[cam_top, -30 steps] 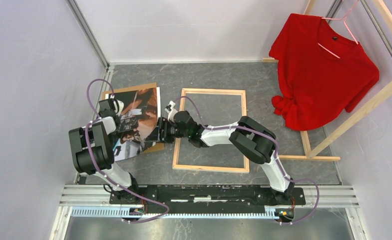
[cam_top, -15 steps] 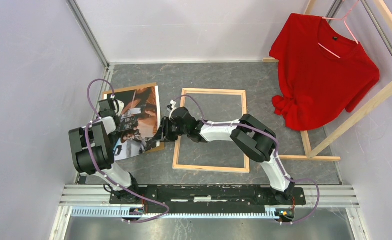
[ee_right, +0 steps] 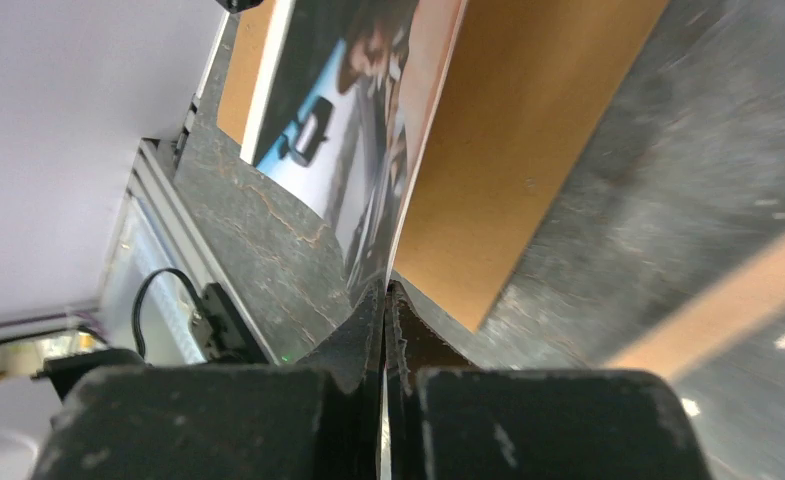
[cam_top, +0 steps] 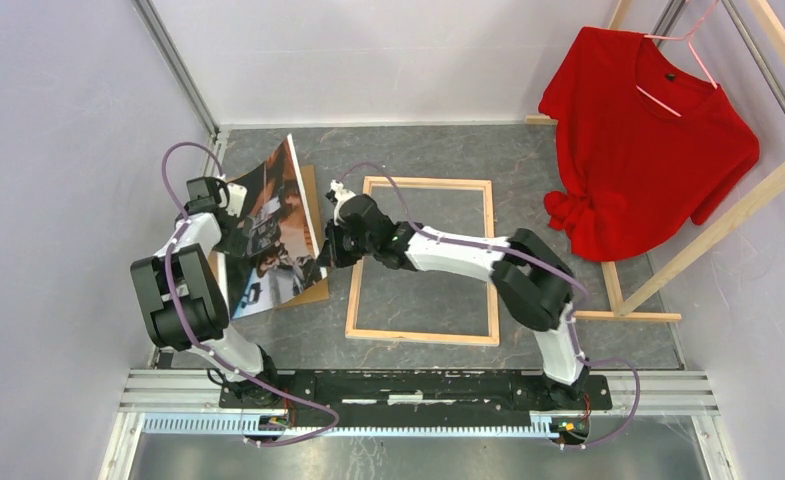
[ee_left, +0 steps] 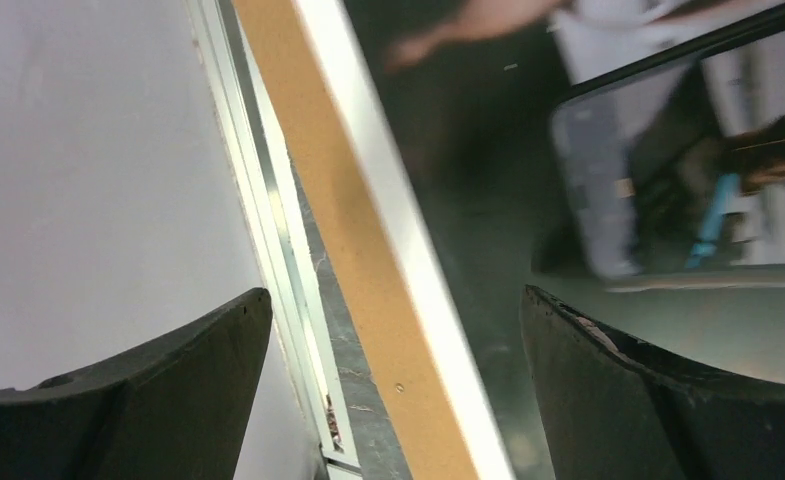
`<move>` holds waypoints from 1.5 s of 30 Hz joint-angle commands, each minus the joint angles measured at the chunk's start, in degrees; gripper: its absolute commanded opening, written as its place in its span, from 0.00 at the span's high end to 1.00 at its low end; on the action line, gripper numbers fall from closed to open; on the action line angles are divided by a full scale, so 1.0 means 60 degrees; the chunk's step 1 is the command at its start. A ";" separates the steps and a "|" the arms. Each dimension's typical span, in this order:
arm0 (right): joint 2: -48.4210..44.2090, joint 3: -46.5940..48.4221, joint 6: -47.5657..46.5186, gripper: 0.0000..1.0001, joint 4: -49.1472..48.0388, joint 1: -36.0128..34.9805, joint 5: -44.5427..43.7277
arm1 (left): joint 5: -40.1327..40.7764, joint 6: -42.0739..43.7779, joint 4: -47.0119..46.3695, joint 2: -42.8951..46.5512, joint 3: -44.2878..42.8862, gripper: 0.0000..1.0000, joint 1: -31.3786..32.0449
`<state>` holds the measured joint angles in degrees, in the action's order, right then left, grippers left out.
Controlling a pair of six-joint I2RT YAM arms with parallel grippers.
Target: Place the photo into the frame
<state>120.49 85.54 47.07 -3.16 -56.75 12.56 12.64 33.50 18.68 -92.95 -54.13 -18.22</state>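
Where the right hand [ee_right: 384,295] pinches it, the photo [cam_top: 271,238] bows upward.

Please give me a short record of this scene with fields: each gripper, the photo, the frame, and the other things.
left gripper: open, over the photo's left edge
right gripper: shut on the photo's right edge
photo: print side up, right edge raised off the board
frame: flat on the table, wood side up, empty
other: red shirt hanging on a rack, far right
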 commanded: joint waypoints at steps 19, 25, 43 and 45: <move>-0.7337 0.1498 -0.6941 1.00 1.0284 0.0791 -0.9558 | -0.2440 -0.1467 0.2383 0.0599 -0.1238 0.00 0.0702; -0.5576 0.1227 -0.6191 1.00 1.2381 -0.0864 -0.9419 | -0.2330 -0.1372 0.2251 0.0687 -0.1007 0.00 0.0739; -0.4366 -0.0994 -0.0121 1.00 0.8125 -0.1059 -0.2633 | -0.2273 -0.1298 0.1879 0.0809 -0.0467 0.00 0.0795; -0.3994 -0.0733 0.0515 1.00 0.7817 -0.1049 -0.2674 | -0.2204 -0.1251 0.1874 0.0858 -0.0421 0.00 0.0799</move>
<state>92.66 77.43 36.53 50.85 -63.57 -6.79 -0.56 26.87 31.90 -90.45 -57.30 -13.72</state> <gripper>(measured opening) 0.004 0.995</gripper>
